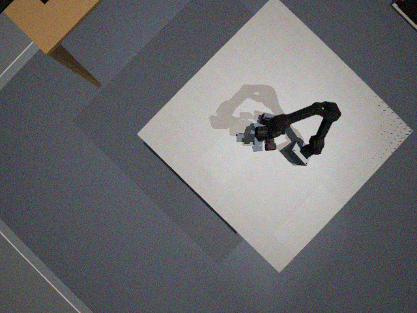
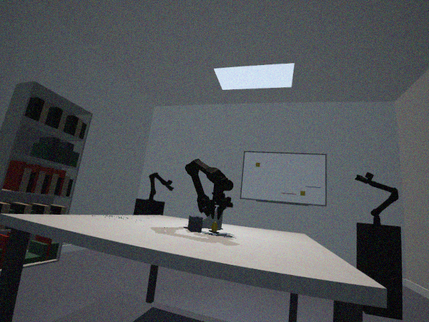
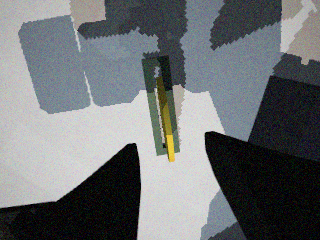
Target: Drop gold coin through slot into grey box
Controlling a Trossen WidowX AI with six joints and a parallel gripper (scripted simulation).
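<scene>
The gold coin stands on edge in the dark-green holder. In the top view the arm hides both. My gripper is partly open and points down above the coin. In the wrist view, one finger is on each side of the coin's line with wide gaps, and nothing is held. The grey box stands close beside the holder. A dark block at the right of the wrist view is probably this box. The slot in its lid cannot be made out.
The arm's base mount stands on the white table, behind the coin in the exterior view. The arm bends over the box and holder. Its shadows fall around them. Other arms on stands, shelves and a whiteboard are in the background.
</scene>
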